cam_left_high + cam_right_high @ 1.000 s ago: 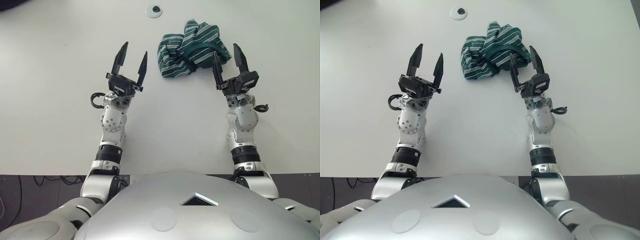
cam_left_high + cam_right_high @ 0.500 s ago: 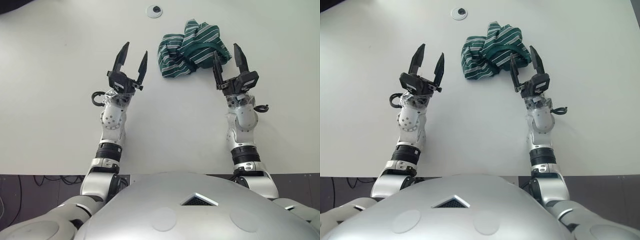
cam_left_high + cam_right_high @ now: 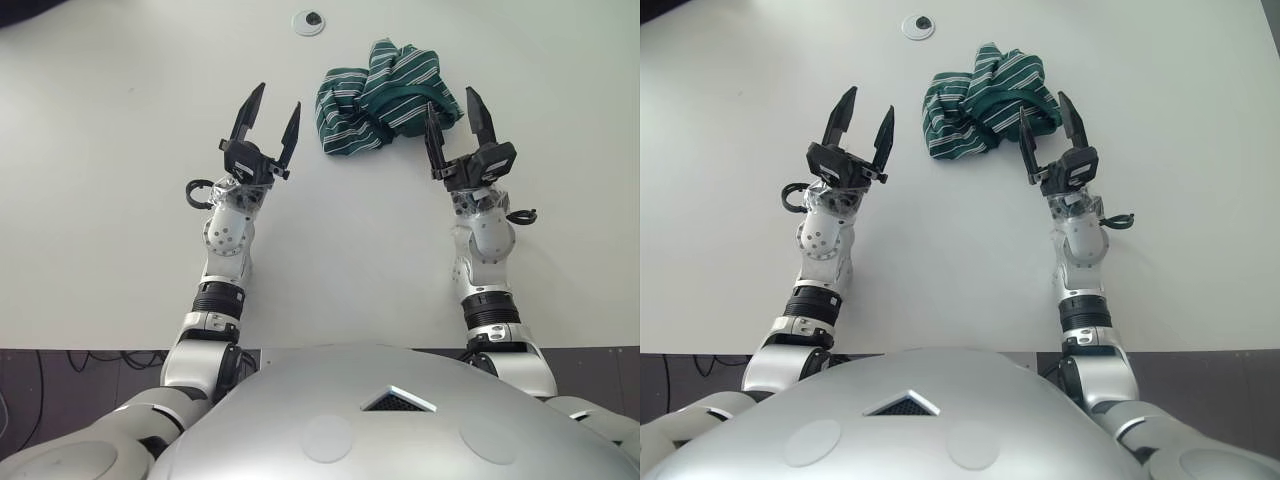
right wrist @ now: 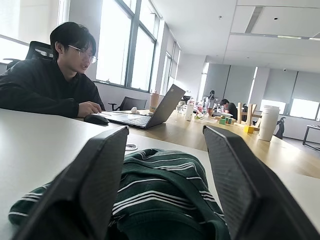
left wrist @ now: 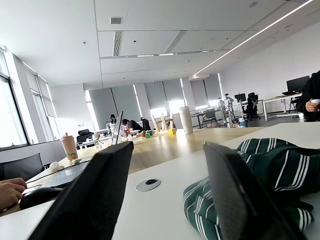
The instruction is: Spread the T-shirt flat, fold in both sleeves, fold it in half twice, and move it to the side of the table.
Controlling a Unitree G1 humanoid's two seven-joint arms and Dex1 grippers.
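The plain white bench (image 3: 100, 200) fills the frame. Left of centre, my left hand (image 3: 278, 100) has its two black fingers spread wide and empty. Over the last second it has crept up and rightward, toward the cloth. Right of centre, my right hand (image 3: 450, 100) is equally wide and empty and has held still, its tips at the bundle's near edge. Just beyond, upper centre, the dark green, white-striped T-shirt (image 3: 385, 95) lies crumpled, not yet spread. I judge a first grasp is close. Farthest, a small round white disc (image 3: 308, 21) sits at the top.

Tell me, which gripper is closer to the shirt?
Right. The right gripper is at the near edge of the shirt. The left gripper is off to the shirt's left, with bare table between.
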